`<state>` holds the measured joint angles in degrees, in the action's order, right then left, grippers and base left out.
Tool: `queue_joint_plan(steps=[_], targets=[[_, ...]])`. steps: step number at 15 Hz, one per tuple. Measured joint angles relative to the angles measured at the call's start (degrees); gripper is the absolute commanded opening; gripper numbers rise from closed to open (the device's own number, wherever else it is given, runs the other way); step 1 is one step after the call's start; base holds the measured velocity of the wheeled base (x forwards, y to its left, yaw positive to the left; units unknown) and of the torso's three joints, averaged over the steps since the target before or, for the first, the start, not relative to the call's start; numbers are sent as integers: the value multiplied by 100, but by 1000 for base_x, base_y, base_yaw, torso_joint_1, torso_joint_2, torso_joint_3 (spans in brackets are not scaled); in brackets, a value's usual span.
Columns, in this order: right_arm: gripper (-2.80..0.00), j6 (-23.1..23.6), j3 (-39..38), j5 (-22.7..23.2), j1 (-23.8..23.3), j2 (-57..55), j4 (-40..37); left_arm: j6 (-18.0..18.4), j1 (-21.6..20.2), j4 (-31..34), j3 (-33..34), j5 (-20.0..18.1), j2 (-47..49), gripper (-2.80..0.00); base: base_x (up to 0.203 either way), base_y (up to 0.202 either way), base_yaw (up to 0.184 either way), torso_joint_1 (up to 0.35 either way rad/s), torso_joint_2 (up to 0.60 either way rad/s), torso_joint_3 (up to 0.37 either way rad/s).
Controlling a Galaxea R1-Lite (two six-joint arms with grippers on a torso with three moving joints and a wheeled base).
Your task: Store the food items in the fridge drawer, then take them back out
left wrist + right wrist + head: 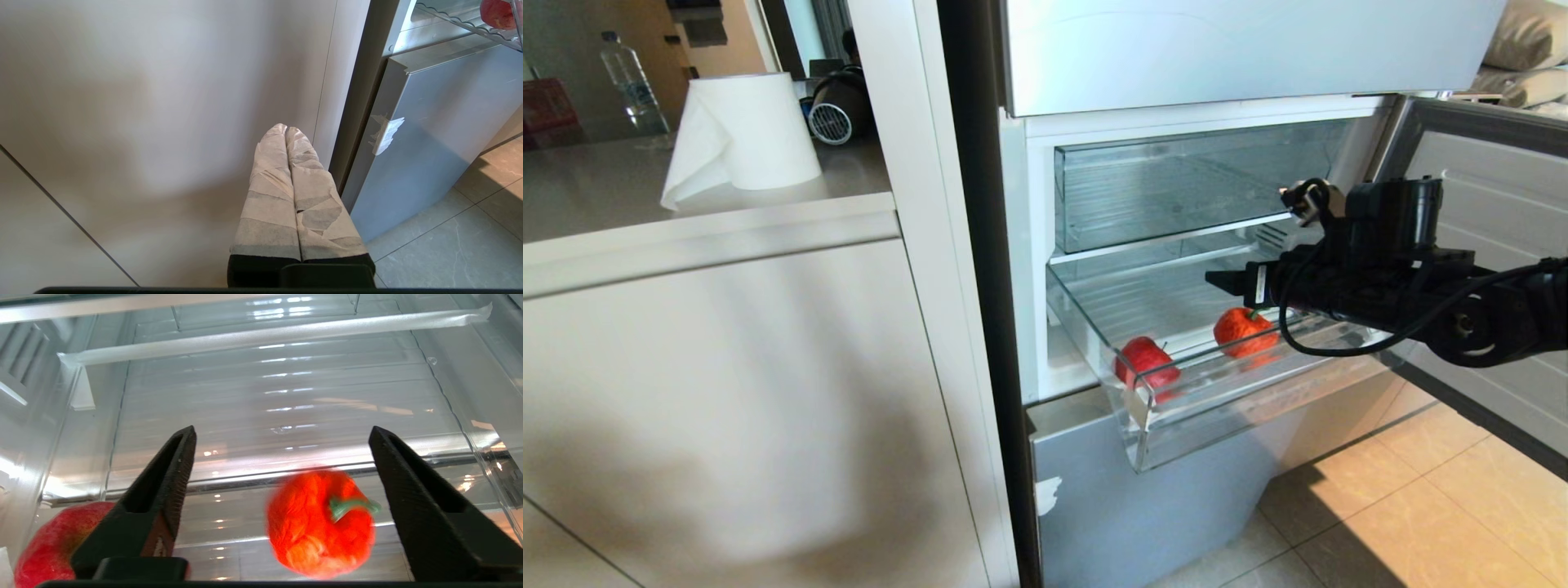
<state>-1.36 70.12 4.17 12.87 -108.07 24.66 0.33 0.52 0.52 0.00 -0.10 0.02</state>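
Note:
The fridge drawer (1217, 408) is pulled out, clear plastic with a ribbed floor (286, 384). Two food items lie in it. An orange-red one with a green stem (1243, 330) sits mid-drawer, and a darker red one (1147, 362) rests near the front left corner. My right gripper (1217, 282) reaches in from the right, just above the drawer. In the right wrist view its black fingers (171, 486) stand wide apart, the gripper (282, 433) open. The orange-red item (320, 522) shows blurred below and between them, gripped by neither. The red item (45, 539) lies off to one side. My left gripper (286, 130) hangs shut and empty beside the cabinet.
A taller clear bin (1176, 184) sits above the drawer. The fridge door (1503, 245) stands open behind my right arm. A grey lower front (1160, 490) lies under the drawer. Left of the fridge, a counter holds a paper towel roll (747, 131) and a water bottle (633, 82).

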Motion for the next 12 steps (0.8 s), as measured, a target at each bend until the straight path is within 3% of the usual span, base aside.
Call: queue_joint_plan(steps=[2,3,8,12], targets=[[0,-20,-88,-7,11,129,-20,0,0,0,0,0,0,-280,0,0,0,0,0,0],[-280,-18,-208,-17,24,268,-26,0,0,0,0,0,0,-280,0,0,0,0,0,0],[-280,-22,-1745,-237,146,2249,-375,0,0,0,0,0,0,-280,0,0,0,0,0,0],[-280,-172,-3156,-371,373,4130,-1625,2,0,0,0,0,0,-280,0,0,0,0,0,0]])
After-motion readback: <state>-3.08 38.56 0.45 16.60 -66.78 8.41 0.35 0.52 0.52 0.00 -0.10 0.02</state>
